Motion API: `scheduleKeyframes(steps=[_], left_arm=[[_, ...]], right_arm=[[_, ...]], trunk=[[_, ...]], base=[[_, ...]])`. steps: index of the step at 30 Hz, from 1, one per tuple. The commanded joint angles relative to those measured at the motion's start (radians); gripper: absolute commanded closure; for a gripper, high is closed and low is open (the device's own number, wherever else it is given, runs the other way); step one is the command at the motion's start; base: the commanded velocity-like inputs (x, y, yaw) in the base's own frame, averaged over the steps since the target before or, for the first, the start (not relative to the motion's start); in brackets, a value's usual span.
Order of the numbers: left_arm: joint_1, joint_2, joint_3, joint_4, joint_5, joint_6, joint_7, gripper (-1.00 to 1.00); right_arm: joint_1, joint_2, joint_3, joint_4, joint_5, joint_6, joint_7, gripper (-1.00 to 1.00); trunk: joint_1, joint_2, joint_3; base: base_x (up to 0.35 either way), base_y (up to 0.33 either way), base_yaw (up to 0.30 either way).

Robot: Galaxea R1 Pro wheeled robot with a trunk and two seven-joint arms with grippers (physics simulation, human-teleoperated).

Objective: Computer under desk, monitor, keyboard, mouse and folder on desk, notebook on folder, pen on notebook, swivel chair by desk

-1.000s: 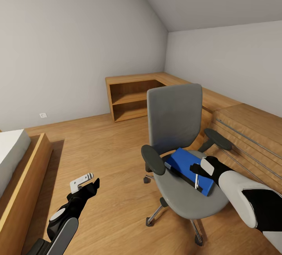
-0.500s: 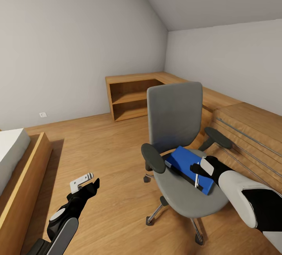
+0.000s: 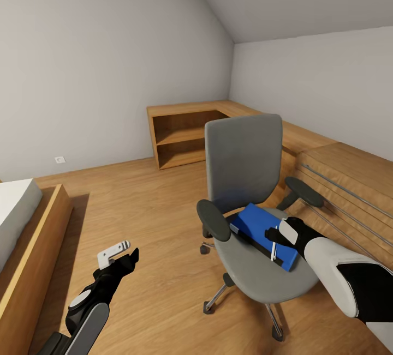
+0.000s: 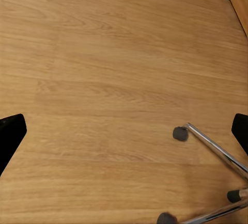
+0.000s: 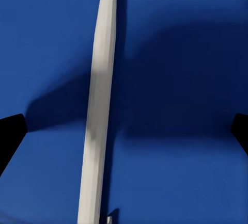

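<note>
1. The swivel chair (image 3: 245, 191) stands on the wood floor (image 3: 153, 224), in front of a low light-wood cabinet (image 3: 185, 131); 2 blue flat items (image 3: 262, 232) lie stacked on its seat.
2. The pen (image 5: 98, 105), a thin white stick, lies on the blue surface.
3. The right gripper (image 3: 275, 238) hovers right above the pen; its fingers are spread wide and hold nothing.
4. The left gripper (image 3: 117, 254) hangs over the floor near the chair's chrome base (image 4: 212, 146); it is also open and empty.

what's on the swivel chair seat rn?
A blue flat stack with the white pen lying on it, right gripper just above. Whether it's folder plus notebook can't be told.
</note>
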Motion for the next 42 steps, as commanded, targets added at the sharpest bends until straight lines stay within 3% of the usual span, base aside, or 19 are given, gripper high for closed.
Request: scheduleKeyframes(steps=[1,42], left_arm=[[-0.001,0.001,-0.002,-0.002,0.006,0.002,0.008,-1.00],[-0.001,0.001,-0.002,-0.002,0.006,0.002,0.008,-1.00]], right_arm=[[0.001,0.000,0.000,-0.001,-0.022,0.005,-0.005,1.00],[0.001,0.004,-0.002,-0.001,-0.023,0.005,-0.004,1.00]], trunk=[[0.000,0.000,-0.001],[0.000,0.000,-0.001]], base=[[0.000,0.000,0.000],[0.000,0.000,0.000]])
